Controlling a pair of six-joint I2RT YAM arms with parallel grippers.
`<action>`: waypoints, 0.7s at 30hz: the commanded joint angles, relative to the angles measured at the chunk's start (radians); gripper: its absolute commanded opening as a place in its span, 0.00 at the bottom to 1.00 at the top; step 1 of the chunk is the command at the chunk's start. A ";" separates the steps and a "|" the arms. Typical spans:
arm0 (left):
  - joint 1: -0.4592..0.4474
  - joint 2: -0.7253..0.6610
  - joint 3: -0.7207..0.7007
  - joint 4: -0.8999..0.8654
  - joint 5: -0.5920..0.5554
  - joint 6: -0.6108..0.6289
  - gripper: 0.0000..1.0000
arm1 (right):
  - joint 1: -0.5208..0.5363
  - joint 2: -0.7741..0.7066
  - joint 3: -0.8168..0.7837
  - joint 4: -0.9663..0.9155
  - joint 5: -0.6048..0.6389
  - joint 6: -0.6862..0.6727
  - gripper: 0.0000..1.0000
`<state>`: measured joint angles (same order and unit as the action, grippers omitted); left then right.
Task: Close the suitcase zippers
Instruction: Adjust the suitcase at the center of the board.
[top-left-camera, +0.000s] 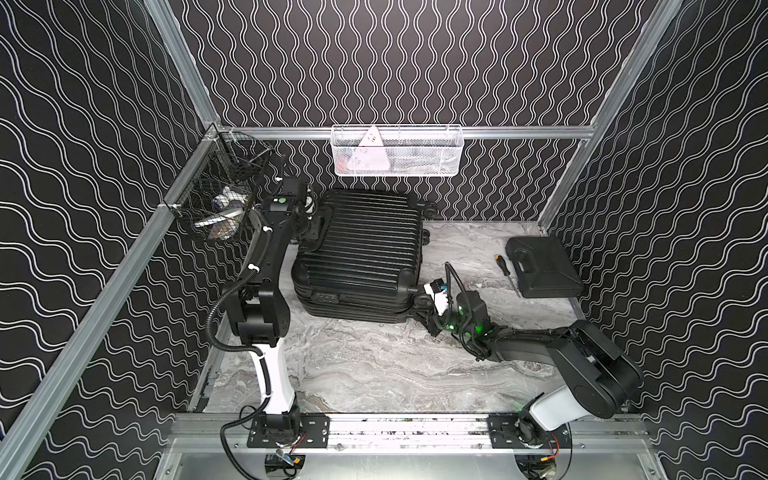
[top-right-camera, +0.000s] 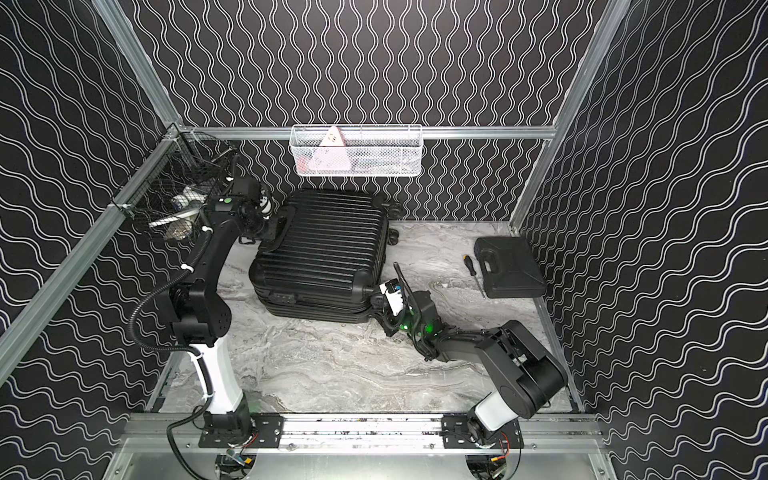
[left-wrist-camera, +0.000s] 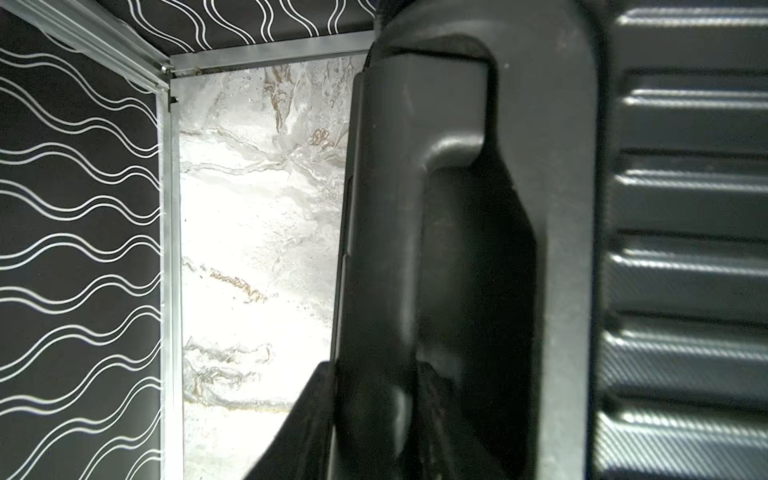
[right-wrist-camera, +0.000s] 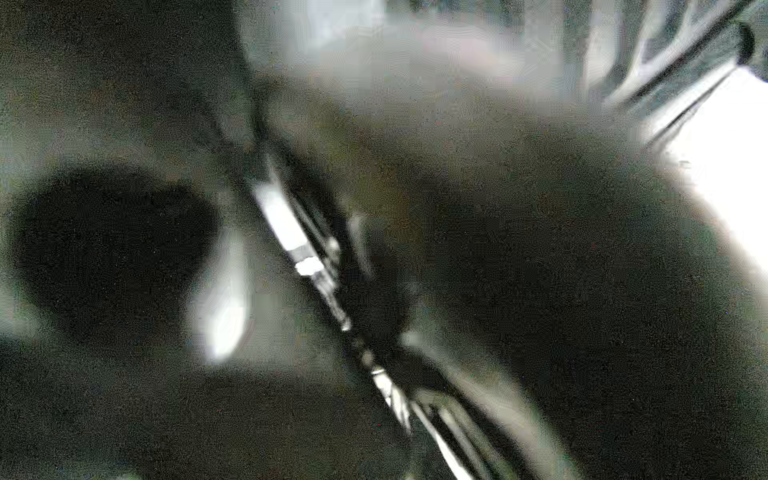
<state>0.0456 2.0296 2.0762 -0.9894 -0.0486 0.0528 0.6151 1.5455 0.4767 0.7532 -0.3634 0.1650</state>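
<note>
Nearest the rig, the right gripper (top-left-camera: 426, 311) reaches low over the marble table (top-left-camera: 374, 365) to the near right corner of the suitcase (top-left-camera: 357, 249), right beside a spinner wheel. Whether its jaws are spread or pinched together I cannot tell: both top views hide the tips against black plastic, and its wrist view is a blur crossed by one bright slanting line (possibly the track, though I would not swear to it).

The suitcase lies flat, ribbed shell up, left of the table's middle and back toward the far wall. The zippers (top-left-camera: 357, 306) run along the seam between the two shells. The shell is likely stiff and slick, so it offers little to hold. The pulls are tiny and flat and would need a fine pinch at the tips, pulled along the track. Drag probably rises at the rounded corners, and a light case could skid on marble unless braced.

Farther back, the left gripper (top-left-camera: 311, 224) is at the carry handle (left-wrist-camera: 382, 270). Its fingers (left-wrist-camera: 307, 415) sit on either side of the bar, narrowly parted and seemingly clamped on it.
</note>
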 joint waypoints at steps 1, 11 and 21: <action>-0.004 0.015 0.013 -0.012 0.029 -0.025 0.35 | 0.002 -0.024 -0.057 0.093 0.021 -0.001 0.22; -0.004 0.005 0.015 -0.012 0.023 -0.055 0.36 | -0.186 0.018 -0.106 0.171 -0.126 0.021 0.25; -0.001 -0.013 -0.017 -0.005 0.032 -0.064 0.37 | -0.180 0.120 -0.040 0.262 -0.189 0.026 0.32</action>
<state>0.0437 2.0266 2.0655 -0.9707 -0.0471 0.0010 0.4301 1.6531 0.4232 0.9379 -0.5137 0.1909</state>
